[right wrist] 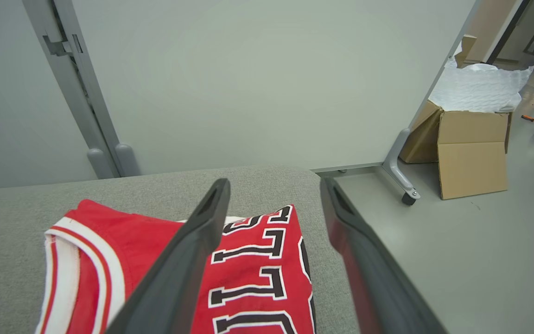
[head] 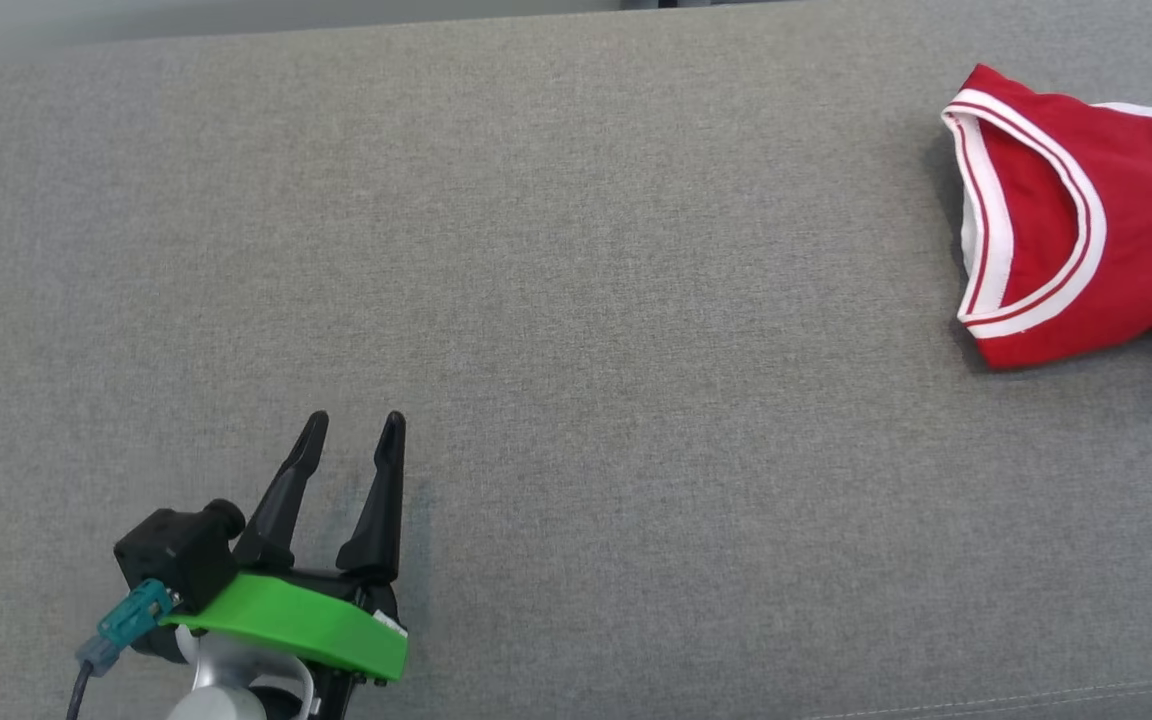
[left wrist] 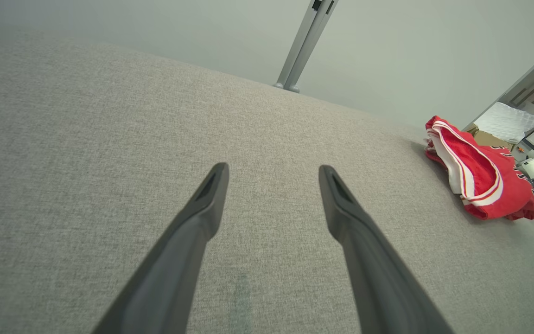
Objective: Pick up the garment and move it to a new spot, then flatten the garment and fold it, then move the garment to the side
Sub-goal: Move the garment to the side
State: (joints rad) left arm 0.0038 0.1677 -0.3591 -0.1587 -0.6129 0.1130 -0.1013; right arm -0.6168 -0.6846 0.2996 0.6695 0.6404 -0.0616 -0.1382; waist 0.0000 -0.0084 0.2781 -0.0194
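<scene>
- At the near left of the counter (head: 636,400), the left hand (head: 354,425) sits low, fingers spread, nothing between them.
- Wide bare grey fabric runs ahead of it and to its right: lots of free room.
- In the left wrist view, the left hand (left wrist: 272,170) is open over bare fabric.
- The right hand (right wrist: 275,183) is open over the garment, gripping nothing.
- The garment (head: 1046,230) lies folded at the counter's far right, well apart from the left hand and cut by the head view's right edge.
- It is a red jersey with white-and-red trim and black-and-white lettering (right wrist: 257,260).
- The counter's rounded right end is just past the garment; grey floor (right wrist: 457,260) lies beyond.
- Behind are a pale partition panel (right wrist: 257,83), a grey post (left wrist: 306,44) and an open cardboard box (right wrist: 473,148).
</scene>
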